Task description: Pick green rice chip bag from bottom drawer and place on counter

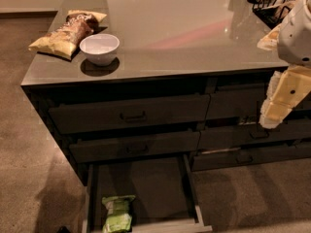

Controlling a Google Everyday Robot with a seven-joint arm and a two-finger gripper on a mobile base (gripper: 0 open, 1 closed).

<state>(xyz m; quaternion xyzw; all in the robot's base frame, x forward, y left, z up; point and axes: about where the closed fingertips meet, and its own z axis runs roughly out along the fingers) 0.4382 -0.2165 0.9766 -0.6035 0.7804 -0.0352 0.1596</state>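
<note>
The green rice chip bag (117,213) lies in the front left part of the bottom drawer (155,188), which is pulled open at the lower left of the cabinet. The counter (175,28) is a glossy grey-brown top above the dark drawers. My gripper (276,108) hangs at the right edge of the view, in front of the right-hand drawers just below the counter's edge. It is well above and to the right of the bag and holds nothing that I can see.
A white bowl (99,47) and a yellow-and-brown chip bag (68,30) sit on the counter's left end. A dark wire basket (274,1) stands at the back right. The upper handled drawers (131,114) are closed. Bare floor surrounds the cabinet.
</note>
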